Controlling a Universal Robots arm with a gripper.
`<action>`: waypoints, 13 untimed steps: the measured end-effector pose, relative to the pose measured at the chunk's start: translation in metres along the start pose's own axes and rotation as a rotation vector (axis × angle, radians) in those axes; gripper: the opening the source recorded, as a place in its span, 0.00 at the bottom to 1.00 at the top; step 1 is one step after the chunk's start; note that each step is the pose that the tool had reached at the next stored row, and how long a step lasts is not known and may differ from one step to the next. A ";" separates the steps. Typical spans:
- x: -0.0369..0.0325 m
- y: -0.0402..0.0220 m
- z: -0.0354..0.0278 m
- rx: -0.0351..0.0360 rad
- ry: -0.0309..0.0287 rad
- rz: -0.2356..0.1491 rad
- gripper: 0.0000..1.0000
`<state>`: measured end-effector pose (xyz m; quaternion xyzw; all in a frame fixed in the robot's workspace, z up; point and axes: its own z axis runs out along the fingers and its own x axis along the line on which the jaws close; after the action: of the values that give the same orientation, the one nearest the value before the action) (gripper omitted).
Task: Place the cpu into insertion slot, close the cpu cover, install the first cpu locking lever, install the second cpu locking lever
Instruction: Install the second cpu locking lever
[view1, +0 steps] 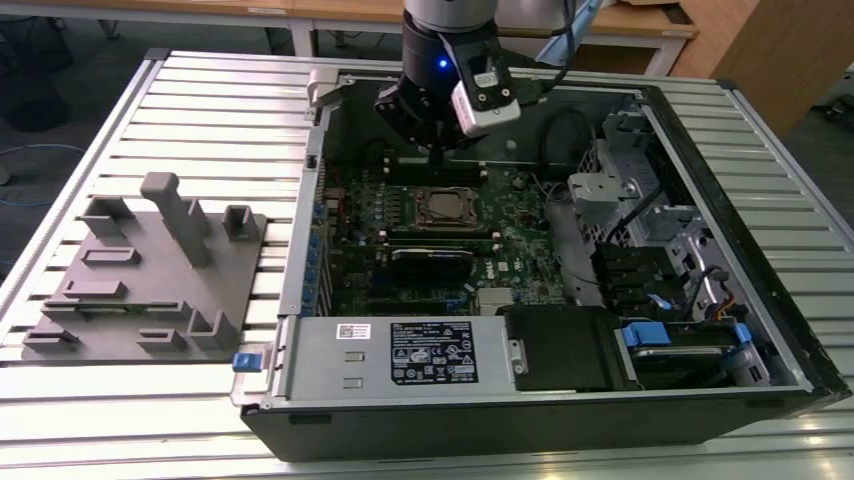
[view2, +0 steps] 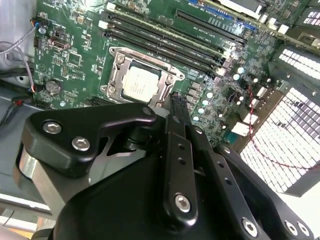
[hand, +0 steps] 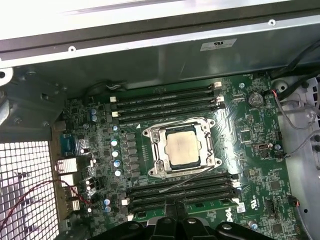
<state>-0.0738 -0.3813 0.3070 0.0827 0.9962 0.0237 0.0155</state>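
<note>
the cpu (hand: 182, 148) sits flat in the insertion slot (hand: 156, 134) near the middle of the green motherboard (hand: 260, 200), its dull silver top showing through the window of the cpu cover (hand: 209, 136), which lies down over it. in the first wrist view a thin lever wire (hand: 187, 176) crosses slantwise between the socket frame and the long black memory slots (hand: 180, 192). the pincer (view1: 434, 150) hangs inside the open computer case (view1: 747, 200), above the board's far edge beyond the socket and touching nothing; its fingers are closed. white printed labels are on the case wall (hand: 218, 44) and on the power supply (view1: 434, 353), too small to read. the case rests on a slatted metal desk (view1: 214, 120), with a grey fixture plate (view1: 140, 270) well apart at the exterior view's left.
</note>
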 end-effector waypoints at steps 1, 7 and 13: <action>0.0000 -0.0001 0.0019 0.0001 -0.0001 0.000 0.11; 0.0002 -0.0003 0.0066 -0.0001 -0.0003 0.000 0.11; 0.0004 -0.0007 0.0139 0.0003 -0.0005 0.000 0.11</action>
<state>-0.0738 -0.3813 0.2931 0.0827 0.9962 0.0235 0.0157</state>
